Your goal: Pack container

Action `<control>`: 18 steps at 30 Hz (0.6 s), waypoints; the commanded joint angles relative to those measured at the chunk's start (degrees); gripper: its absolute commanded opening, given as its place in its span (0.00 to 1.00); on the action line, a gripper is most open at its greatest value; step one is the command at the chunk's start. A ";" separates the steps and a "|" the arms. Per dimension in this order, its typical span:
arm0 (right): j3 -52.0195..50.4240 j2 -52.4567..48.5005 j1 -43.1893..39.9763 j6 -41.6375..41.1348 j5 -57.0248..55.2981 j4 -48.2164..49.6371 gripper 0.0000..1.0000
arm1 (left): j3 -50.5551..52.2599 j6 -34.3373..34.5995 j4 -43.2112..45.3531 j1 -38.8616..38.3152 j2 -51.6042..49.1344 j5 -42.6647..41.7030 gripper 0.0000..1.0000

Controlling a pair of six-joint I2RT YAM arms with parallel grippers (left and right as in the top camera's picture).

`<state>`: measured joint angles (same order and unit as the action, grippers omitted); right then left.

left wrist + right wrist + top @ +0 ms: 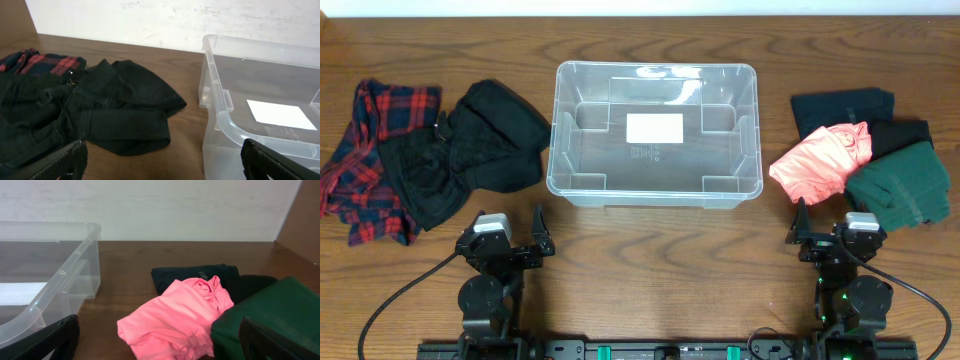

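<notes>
The clear plastic container (pixel 655 135) stands empty at the table's middle, a white label on its base. It also shows at the right of the left wrist view (pixel 260 110) and at the left of the right wrist view (pixel 45 280). My left gripper (pixel 508 247) is open and empty near the front edge, below black clothes (pixel 470 155). My right gripper (pixel 832 238) is open and empty, just in front of a pink garment (pixel 823 160), which lies between its fingers in the right wrist view (pixel 175 315).
A red plaid shirt (pixel 370 150) lies at far left beside the black clothes (pixel 100 110). At right lie a dark green garment (pixel 902 185) and dark folded clothes (pixel 845 108) behind the pink one. Cables run from both grippers' wrist cameras.
</notes>
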<state>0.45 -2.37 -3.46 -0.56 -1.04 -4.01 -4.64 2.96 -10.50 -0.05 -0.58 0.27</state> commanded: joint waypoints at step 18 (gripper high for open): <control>-0.13 -0.26 0.59 0.85 0.22 -0.22 0.99 | 0.79 -0.28 -1.03 0.31 0.35 0.33 0.98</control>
<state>0.45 -2.37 -3.46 -0.58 -1.04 -4.01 -4.64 2.96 -10.28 -0.05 -0.58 0.27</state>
